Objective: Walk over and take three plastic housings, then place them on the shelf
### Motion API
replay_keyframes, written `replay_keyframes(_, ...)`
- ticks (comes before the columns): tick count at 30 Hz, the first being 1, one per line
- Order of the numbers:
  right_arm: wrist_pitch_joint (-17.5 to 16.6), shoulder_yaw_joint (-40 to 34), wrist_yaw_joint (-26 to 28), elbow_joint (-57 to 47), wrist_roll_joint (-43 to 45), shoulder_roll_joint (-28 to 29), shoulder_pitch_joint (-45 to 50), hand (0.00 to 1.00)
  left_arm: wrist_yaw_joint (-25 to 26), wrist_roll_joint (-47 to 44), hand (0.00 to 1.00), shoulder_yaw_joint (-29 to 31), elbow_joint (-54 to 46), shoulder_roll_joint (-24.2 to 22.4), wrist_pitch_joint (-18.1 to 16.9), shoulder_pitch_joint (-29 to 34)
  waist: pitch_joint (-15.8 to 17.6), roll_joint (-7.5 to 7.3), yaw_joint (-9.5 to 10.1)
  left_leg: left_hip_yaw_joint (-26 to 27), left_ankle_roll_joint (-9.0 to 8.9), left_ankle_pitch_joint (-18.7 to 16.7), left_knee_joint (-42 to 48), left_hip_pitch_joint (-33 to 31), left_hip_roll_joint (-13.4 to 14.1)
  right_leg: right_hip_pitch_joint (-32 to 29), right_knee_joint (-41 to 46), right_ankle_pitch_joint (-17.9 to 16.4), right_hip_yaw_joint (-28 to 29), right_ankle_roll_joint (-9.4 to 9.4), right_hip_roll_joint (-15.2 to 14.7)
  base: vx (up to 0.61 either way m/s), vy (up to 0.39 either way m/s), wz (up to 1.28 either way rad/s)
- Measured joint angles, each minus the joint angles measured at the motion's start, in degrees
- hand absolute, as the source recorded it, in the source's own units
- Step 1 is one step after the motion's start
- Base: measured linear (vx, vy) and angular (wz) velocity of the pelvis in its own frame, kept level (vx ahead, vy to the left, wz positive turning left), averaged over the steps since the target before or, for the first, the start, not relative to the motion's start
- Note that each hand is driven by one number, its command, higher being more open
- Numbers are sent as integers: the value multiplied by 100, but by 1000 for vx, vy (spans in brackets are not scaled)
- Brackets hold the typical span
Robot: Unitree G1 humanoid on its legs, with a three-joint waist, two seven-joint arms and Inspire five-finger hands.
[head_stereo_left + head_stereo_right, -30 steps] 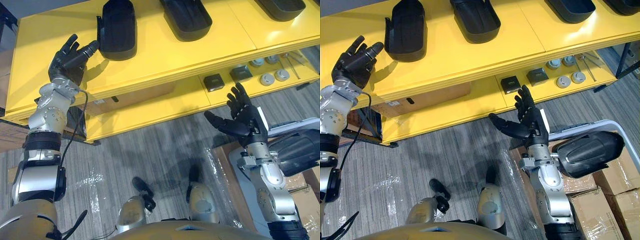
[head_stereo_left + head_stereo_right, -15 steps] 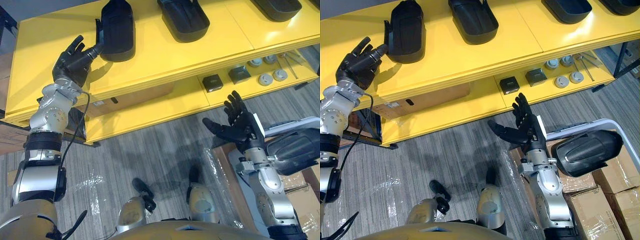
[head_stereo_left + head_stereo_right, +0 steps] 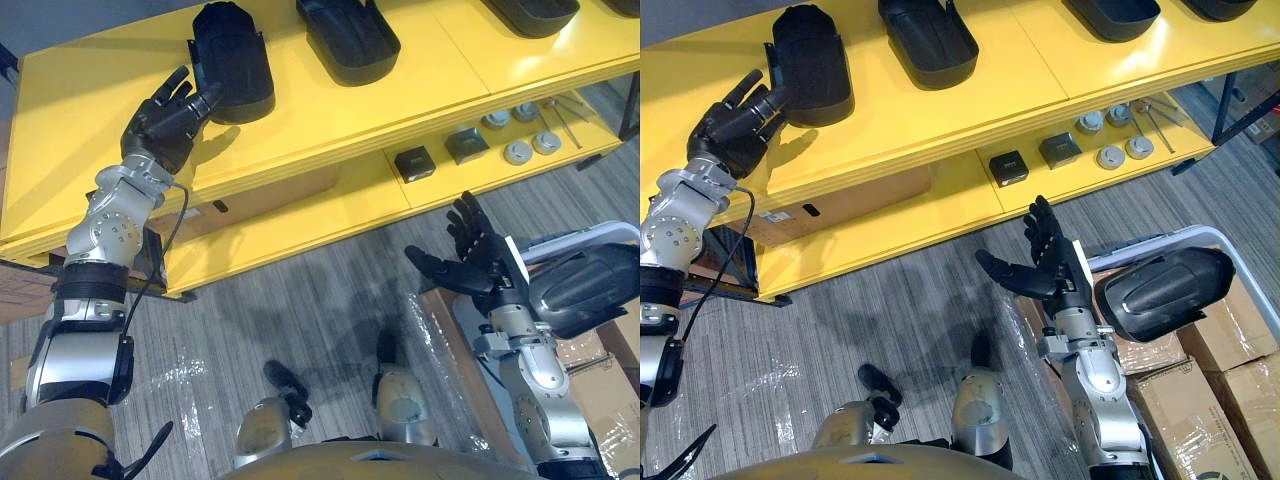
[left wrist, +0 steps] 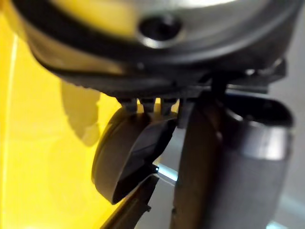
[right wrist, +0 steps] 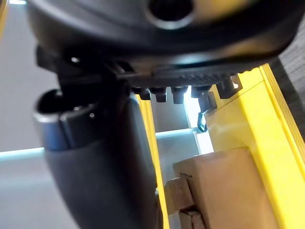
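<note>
4 blk housings [image 3: 810,65] on yellow shelf [image 3: 970,110], 1 in bin [image 3: 578,236]

silver-grey left arm [image 3: 98,225] stretches up and forward, wrist cocked, and its dark left hand [image 3: 160,118] is held high, fingers straight and slightly fanned, thumb pointing ahead, gripping nothing. silver-grey right arm [image 3: 535,385] is bent low at the side, dark right hand [image 3: 478,265] upright, fingers spread wide, thumb out, empty.

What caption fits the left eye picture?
Left hand by a black housing on the yellow shelf; right hand open.
</note>
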Motion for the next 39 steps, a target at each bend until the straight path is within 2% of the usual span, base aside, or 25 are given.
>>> replay_keyframes(7, -7, 65, 3, 131, -3, 0, 100, 100, -156, 0, 100, -13, 1, -2, 125, 0, -89, 42, -46, 8, 2, 1, -2, -2, -4, 32, -74, 45, -5, 3, 3, 0, 0, 0)
replay_keyframes(12, -9, 96, 6, 132, -4, 0, 202, 100, 15, 59, 100, -69, 2, -12, 138, 1, -265, 53, -79, 3, 2, 1, -11, -1, -5, 61, -124, 59, -21, 6, 6, 0, 0, 0)
replay_keyframes(15, -13, 97, 7, 131, -3, 2, 238, 100, 355, 338, 100, -69, 4, -17, 184, 1, -318, 61, -85, -1, 2, 1, -17, 30, -5, 121, -171, 82, -33, -1, 14, 0, 0, 0)
replay_keyframes(20, -122, 106, 7, 130, -2, 29, 434, 100, 1221, 1867, 100, 167, 76, -3, 225, 3, -431, 136, -48, -27, 7, 67, -140, 93, -12, 169, -187, 81, -71, -1, 20, -7, -1, 2)
replay_keyframes(21, -122, 144, 5, 131, -2, 31, 498, 100, 1390, 2315, 100, 324, 82, 57, 221, 3, -505, 158, -28, -44, 8, 113, -215, 108, -20, 171, -194, 81, -88, -2, 34, -6, -4, 6)
replay_keyframes(24, -184, 243, 4, 130, -8, 76, 551, 100, 1548, 2597, 100, 390, 80, 420, 166, -10, -532, 161, 2, -68, -9, 172, -310, 226, -33, 300, -237, 76, -139, -10, 70, -6, -2, 4)
replay_keyframes(30, -428, 346, -19, 90, -30, 159, 615, 100, 1799, 2774, 100, 686, -240, 605, -507, -12, -882, 223, 228, -103, -40, 221, -453, 317, -28, 448, -367, 59, -256, -30, 108, -6, 3, 6)
replay_keyframes(32, -486, 347, -67, 8, -240, 254, 542, 100, 1803, 2701, 100, 846, -785, 596, -725, 152, -903, 200, 253, -178, -40, 225, -457, 373, -28, 565, -376, 58, -338, -31, 99, -6, 12, 14)
replay_keyframes(35, -498, 359, -237, -115, -684, 309, 398, 100, 1724, 2666, 100, 1108, -1842, 443, -1173, 830, -1071, 182, 310, -222, -50, 224, -461, 404, -29, 663, -471, 66, -394, -19, 103, 7, 6, 4)
replay_keyframes(39, -498, 354, -379, -148, -736, 304, 149, 100, 1530, 2509, 100, 1342, -3721, -373, -1560, 2208, -1233, 173, 439, -363, -64, 215, -463, 477, -29, 889, -585, 70, -569, -12, 112, 25, 8, 18)
